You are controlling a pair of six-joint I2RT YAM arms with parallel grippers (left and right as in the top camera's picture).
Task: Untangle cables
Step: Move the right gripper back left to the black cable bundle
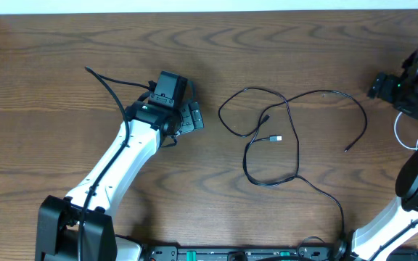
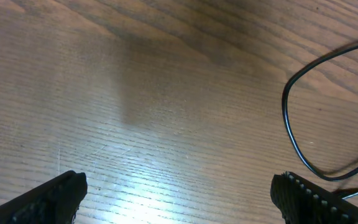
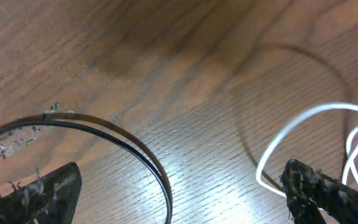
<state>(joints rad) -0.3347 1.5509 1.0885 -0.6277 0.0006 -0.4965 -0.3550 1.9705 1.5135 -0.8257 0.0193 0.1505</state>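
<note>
Wood-grain table (image 1: 49, 43) fills every view, with no other items on it besides the arms and the cords.

1. Left hand (image 1: 191, 116) sits left of centre in the overhead view. Its fingers are spread wide and hold nothing, with bare wood between them in the left wrist view.
2. Black cable (image 1: 297, 152) lies at centre frame, touched by neither hand. It forms several loose loops that cross one another, so it is not yet straightened.
3. Right hand (image 1: 379, 85) is at the upper right. Its fingers are spread and grip nothing.
4. White cable (image 1: 400, 134) lies at the right edge, apart from the black cable in the overhead view.

Status, as judged: the two cords appear separated. Laying out the black loops is what is left.

Limits of view:
- The right arm covers most of the white cable, and its ends are not visible.
- It cannot be told whether the black crossings are knots or simple overlaps.
- One black run leaves toward the lower right, behind the arm base.
- The right wrist view shows a black arc beside the white loop, and contact there is unclear
</note>
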